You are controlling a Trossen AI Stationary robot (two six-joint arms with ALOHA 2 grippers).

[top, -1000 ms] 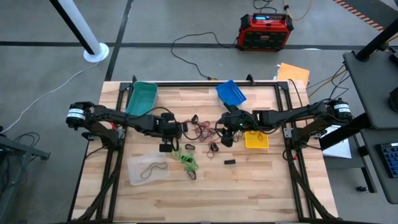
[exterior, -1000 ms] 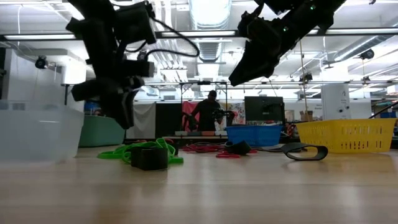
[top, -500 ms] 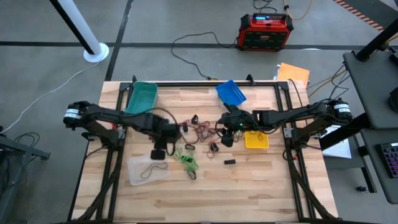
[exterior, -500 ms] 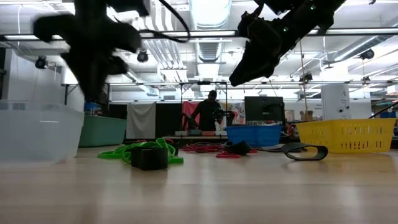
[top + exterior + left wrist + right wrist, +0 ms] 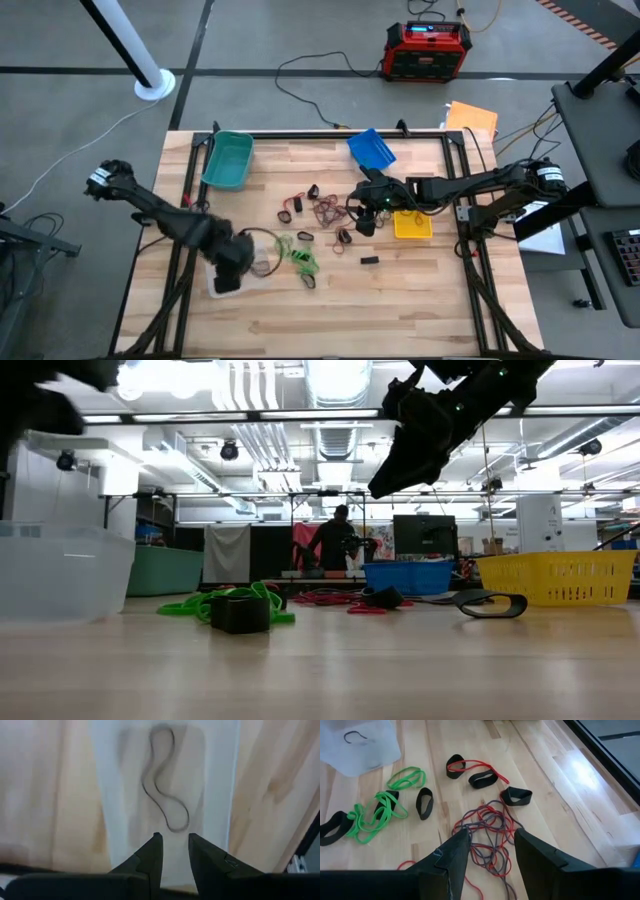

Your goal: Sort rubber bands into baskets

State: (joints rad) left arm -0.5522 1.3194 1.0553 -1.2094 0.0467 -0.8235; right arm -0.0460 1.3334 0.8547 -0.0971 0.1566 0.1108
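Observation:
My left gripper (image 5: pixel 175 845) hovers above the clear basket (image 5: pixel 262 276), pointing down. Its fingers are a little apart, with nothing between them. One thin dark rubber band (image 5: pixel 165 785) lies flat on the basket's floor below. My right gripper (image 5: pixel 490 845) stands open above a tangle of red and grey rubber bands (image 5: pixel 487 832), clear of them. Green rubber bands (image 5: pixel 300 258) and several black ones lie loose on the wood mid-table. The teal basket (image 5: pixel 228 160), the blue one (image 5: pixel 371 148) and the yellow one (image 5: pixel 412 225) stand on the table.
A small black rubber band lies right of the green bands. Black frame rails run along the table's left and right sides. In the low view a person stands far behind the table, in the room. Bare wood lies along the near edge.
My left gripper has swung from beside the loose bands toward the table's near-left, rising and rolling at the wrist, and now hangs over the clear basket. The bands on the table lie where they were.

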